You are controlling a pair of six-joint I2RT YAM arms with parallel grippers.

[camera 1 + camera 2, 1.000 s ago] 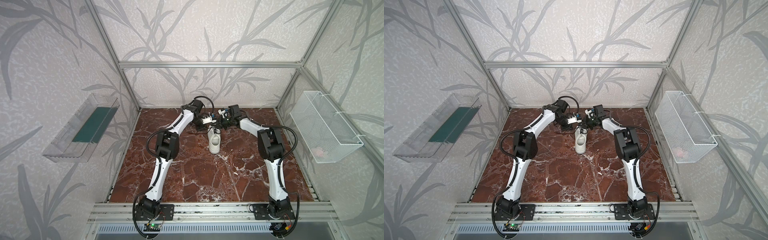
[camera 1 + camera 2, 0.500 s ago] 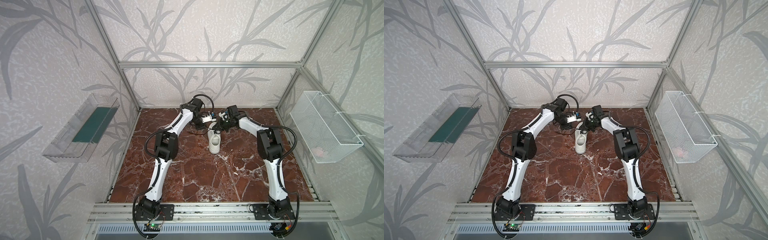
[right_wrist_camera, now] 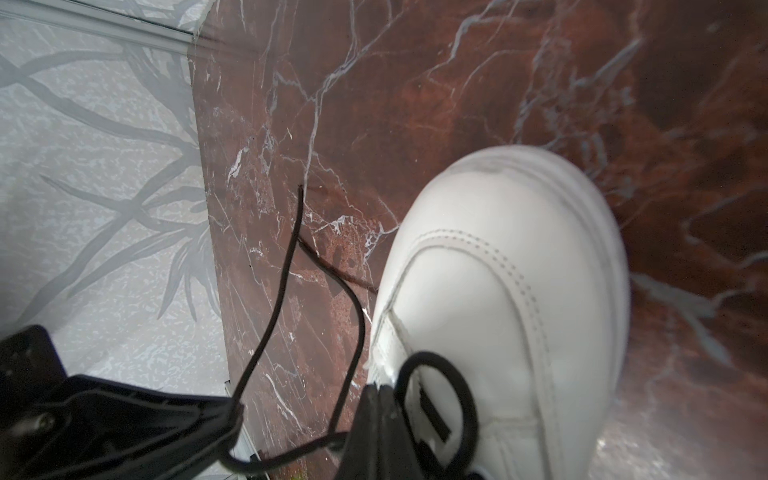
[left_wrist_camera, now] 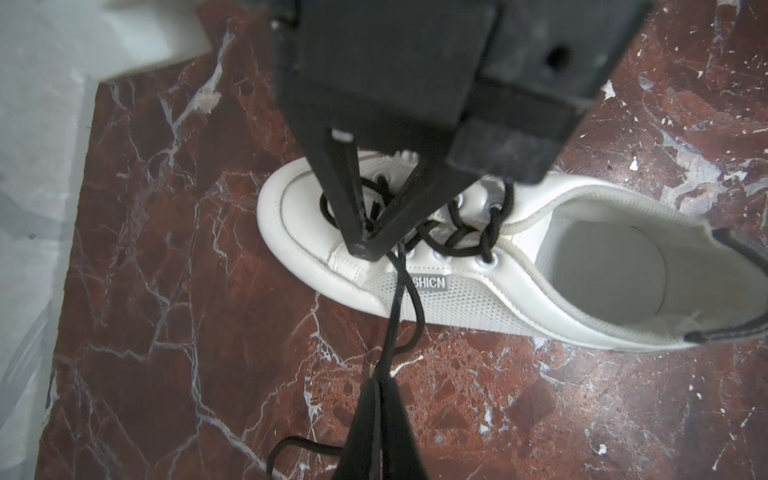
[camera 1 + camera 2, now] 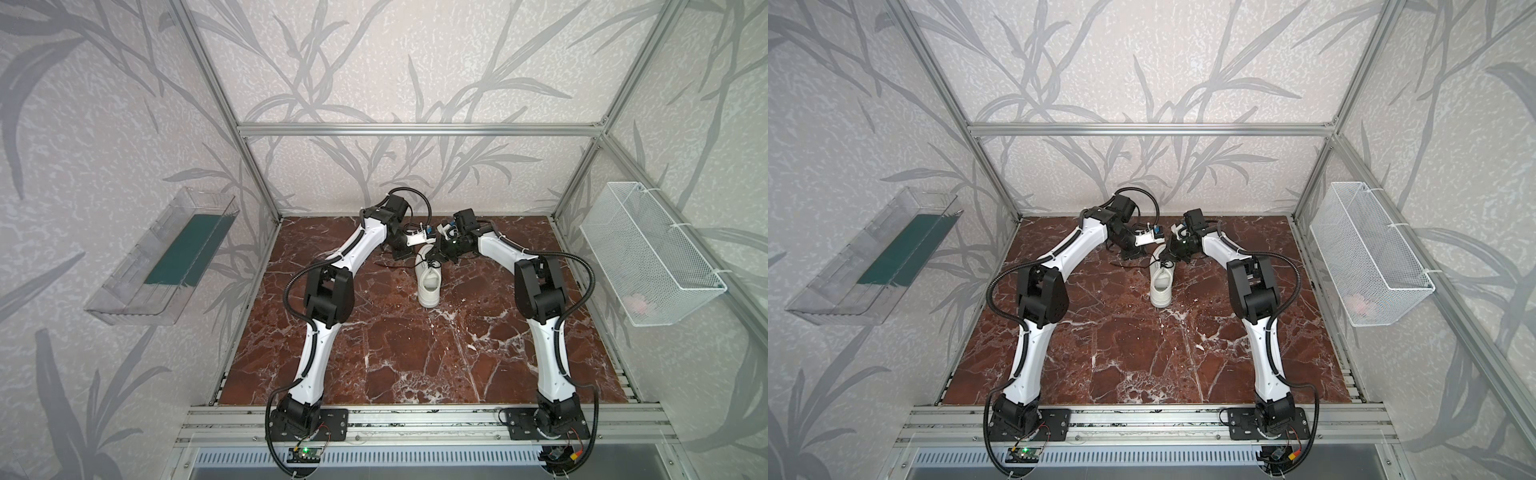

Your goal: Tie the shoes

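The white sneaker (image 5: 429, 277) sits just below the middle of both top views on the red marble table (image 5: 415, 353), heel toward the bottom of the frame, toe toward the back wall. Its black laces (image 4: 465, 232) are crossed loosely over the tongue and not tied in a bow.

My left gripper (image 4: 376, 388) is pinched fully closed on one strand of lace that runs down the shoe's side, past the grey label, and trails in a loop onto the marble. My right gripper (image 4: 365, 245) is also closed to a point, tips meeting over the front eyelets; in the right wrist view its fingers (image 3: 376, 419) nip the lace where a small loop (image 3: 436, 399) stands over the toe cap. A loose lace end (image 3: 291, 232) lies on the marble beside the toe
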